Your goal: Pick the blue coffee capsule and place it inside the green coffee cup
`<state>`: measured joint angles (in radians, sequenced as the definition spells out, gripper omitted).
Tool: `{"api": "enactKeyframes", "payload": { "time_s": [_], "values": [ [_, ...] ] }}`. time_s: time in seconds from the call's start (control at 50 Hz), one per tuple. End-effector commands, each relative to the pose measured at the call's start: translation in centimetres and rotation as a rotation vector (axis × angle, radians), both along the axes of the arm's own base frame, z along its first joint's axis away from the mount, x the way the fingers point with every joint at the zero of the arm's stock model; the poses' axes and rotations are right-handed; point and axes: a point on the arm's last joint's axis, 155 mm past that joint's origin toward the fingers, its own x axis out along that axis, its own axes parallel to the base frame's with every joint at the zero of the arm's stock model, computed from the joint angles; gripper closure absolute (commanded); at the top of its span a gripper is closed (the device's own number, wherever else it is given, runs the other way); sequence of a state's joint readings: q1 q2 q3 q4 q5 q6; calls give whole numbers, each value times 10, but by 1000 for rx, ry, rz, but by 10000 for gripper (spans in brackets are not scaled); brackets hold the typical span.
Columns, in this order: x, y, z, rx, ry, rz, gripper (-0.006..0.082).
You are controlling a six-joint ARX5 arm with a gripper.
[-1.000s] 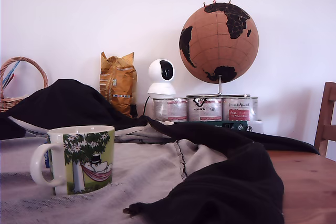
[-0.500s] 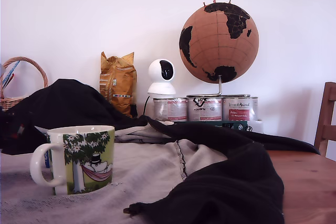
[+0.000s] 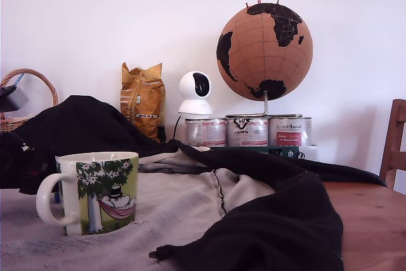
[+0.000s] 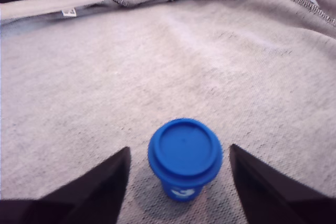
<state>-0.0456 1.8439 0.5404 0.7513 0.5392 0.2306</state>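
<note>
- Exterior view: the white ceramic mug with a green tree print [image 3: 95,192] stands upright on the grey cloth [image 3: 184,207] near the worktop's front edge at the exterior view's left, handle pointing left.
- Wrist view: the small blue plastic coffee capsule [image 4: 185,157] stands upright on the grey cloth, between the wide-spread fingers of the black tool [image 4: 178,182], touching neither.

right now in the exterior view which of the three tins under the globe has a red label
The tin at the exterior view's right, with a red label patch; the middle tin and left tin lack it.
</note>
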Motion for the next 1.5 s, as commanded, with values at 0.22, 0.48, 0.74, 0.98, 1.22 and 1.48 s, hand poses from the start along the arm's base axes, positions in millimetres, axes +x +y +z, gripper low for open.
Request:
{"api": "enactKeyframes", "payload": {
  "time_s": [0.22,0.48,0.74,0.98,1.22,1.48],
  "values": [
    [0,-3,-3,23,-16,-28,572],
    [-1,-23,37,-128,-77,-104,589],
    [-19,-46,101,-252,-145,-224,589],
    [-48,-70,132,-274,-143,-325,589],
    [-80,-90,122,-273,4,-380,586],
    [-105,-94,114,-245,99,-404,586]
  ]
}}
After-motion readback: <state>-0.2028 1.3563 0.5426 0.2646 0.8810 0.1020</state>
